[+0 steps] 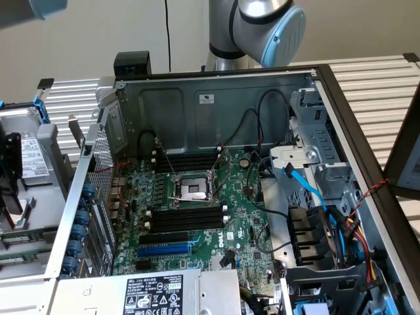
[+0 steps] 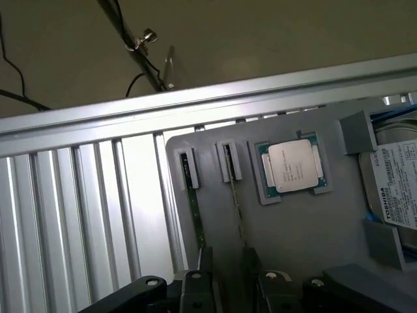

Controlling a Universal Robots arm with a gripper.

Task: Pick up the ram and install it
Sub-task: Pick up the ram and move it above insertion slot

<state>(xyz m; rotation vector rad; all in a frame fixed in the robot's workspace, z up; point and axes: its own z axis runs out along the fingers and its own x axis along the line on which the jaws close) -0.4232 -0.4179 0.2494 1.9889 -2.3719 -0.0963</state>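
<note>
Evidently the pick-up step was in hand: the gripper (image 2: 228, 255) was held open over the ram (image 2: 236, 202) nearer the processor (image 2: 292, 166); squarely centred closing seemed required.

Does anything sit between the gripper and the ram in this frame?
Nothing visible does. The open gripper hangs over the grey tray; the ram stands on edge in its holder just ahead of the fingertips, uncovered, a second stick beside it.
</note>
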